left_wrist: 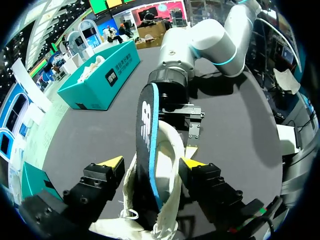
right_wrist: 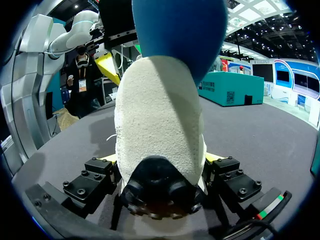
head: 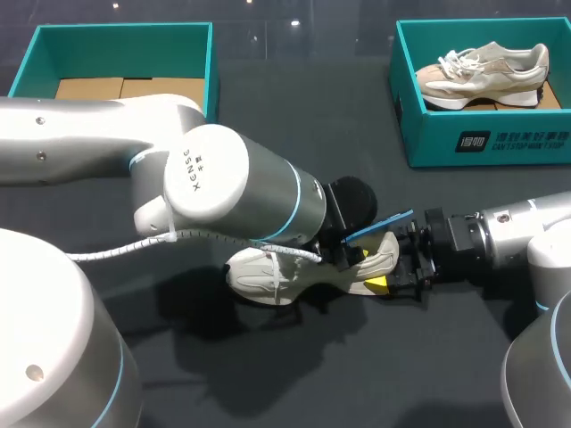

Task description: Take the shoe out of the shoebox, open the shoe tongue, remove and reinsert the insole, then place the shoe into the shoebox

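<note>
Lying on the counter (head: 268, 383), the light, soft shoe (head: 268, 272) has its firmer heel clamped in the right tool (head: 393, 269), while the probably floppy insole (head: 384, 225), half out, stands untouched inside the part-open left tool (left_wrist: 152, 162), best pinched across its flat faces.

Table (head: 294, 374): dark grey matte top, fills most of head view, runs on under both arms. Soft blurry shadows (head: 223, 357) lie on it near the middle & toward near edge, so light comes from overhead. In wrist views same top looks mid-grey, evenly lit, w/ darker patches close to the arms.
</note>
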### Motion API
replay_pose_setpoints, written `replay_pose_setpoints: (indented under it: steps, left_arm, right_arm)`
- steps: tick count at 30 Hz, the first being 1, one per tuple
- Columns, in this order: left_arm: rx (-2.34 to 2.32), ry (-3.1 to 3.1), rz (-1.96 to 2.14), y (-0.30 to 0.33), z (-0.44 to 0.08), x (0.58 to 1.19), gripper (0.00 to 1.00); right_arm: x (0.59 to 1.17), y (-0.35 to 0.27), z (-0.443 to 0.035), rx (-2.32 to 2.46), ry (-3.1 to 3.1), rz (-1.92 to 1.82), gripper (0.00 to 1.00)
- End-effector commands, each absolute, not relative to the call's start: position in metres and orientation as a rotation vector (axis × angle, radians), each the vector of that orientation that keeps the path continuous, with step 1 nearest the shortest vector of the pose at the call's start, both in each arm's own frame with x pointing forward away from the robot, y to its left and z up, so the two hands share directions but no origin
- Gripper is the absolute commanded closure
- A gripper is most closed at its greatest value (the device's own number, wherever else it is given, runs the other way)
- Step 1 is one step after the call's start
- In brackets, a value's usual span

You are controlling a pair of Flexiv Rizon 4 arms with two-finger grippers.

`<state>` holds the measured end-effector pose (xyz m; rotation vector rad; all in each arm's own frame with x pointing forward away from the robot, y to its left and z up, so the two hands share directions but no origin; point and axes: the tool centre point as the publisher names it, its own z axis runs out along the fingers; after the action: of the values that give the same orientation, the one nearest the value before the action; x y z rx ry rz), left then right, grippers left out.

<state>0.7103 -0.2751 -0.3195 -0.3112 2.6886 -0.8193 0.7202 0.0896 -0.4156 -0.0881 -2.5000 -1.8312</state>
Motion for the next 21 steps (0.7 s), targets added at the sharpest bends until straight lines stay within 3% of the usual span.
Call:
replay_pose_setpoints:
  steps: [1,21]
  left_arm:
    - [-0.328,2.648,-0.816,-0.278,-0.322,0.710,0.25]
    - [-0.272,2.566,-0.836,-0.285,-0.337,0.727,0.45]
  right_arm:
    - [0.718,0.090,-0.416,-0.089,-2.503,-1.828,1.00]
    - [0.718,0.090,-0.416,-0.089,-2.503,-1.828,1.00]
